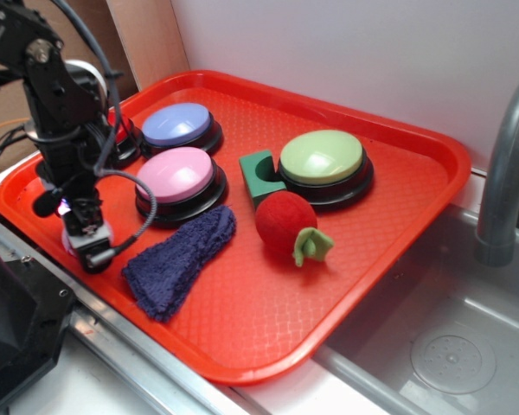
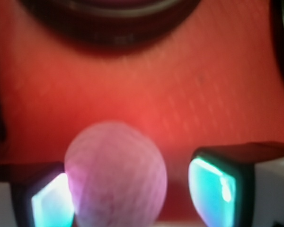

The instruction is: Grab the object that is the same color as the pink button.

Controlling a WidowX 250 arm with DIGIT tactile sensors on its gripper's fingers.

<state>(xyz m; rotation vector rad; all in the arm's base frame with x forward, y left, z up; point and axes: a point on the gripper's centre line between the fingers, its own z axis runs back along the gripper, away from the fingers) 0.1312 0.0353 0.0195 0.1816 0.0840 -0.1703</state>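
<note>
the end effector (image 2: 132, 189) stands released around the small pink ball (image 2: 114, 175), one pad touching and the other apart, because it matches the pink button (image 1: 175, 173).

Mock kitchen lab setup: grey sink (image 1: 432, 346) and tap (image 1: 506, 173) on right, red tray (image 1: 268, 346) of toys, plain white wall (image 1: 346, 52)

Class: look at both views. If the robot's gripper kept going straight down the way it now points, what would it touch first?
Probably the small pink ball, already between the fingers of the gripper, touching one pad with a gap at the other. Beneath it lies only the red tray. Blur leaves depth unclear.
</note>
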